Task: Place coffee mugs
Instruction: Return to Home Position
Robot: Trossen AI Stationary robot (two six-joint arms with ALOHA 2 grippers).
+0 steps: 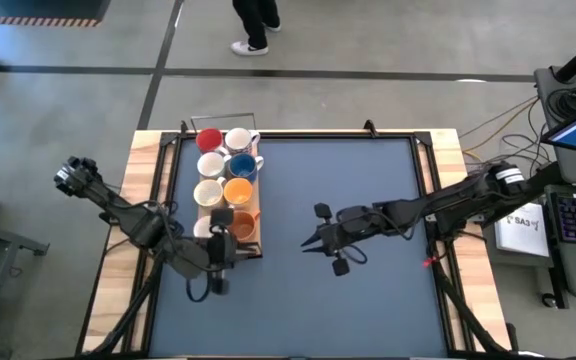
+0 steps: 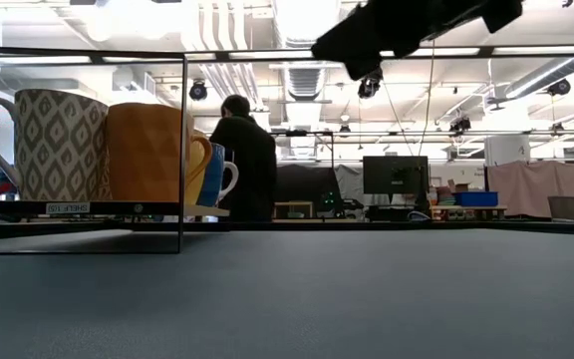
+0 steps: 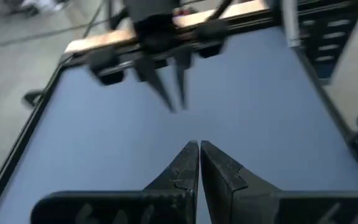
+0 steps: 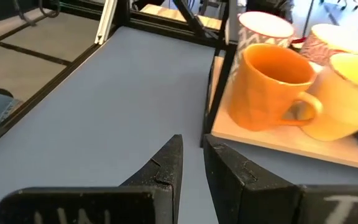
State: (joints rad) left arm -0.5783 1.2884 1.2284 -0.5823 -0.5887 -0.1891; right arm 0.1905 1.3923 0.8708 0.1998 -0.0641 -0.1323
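Observation:
Several coffee mugs stand upright in two rows on a wooden board (image 1: 260, 206) at the table's left: red (image 1: 209, 139), white (image 1: 240, 141), blue (image 1: 242, 166), orange (image 1: 239, 191) and others. In the right wrist view an orange mug (image 4: 272, 87) stands on the board's edge, handle toward a yellow-orange one (image 4: 347, 93). My left gripper (image 3: 197, 144) is shut on nothing, above the table by the board's near end (image 1: 230, 252). My right gripper (image 4: 192, 140) hovers at mid-table (image 1: 308, 245), pointing toward the board, its fingers a little apart with nothing between them.
A thin black wire frame (image 2: 182, 150) rises around the board. The low view shows a patterned mug (image 2: 58, 145) and an orange mug (image 2: 147, 152) on it. The blue mat (image 1: 368, 190) lies bare between the board and the right arm. A person (image 2: 242, 165) stands beyond the table.

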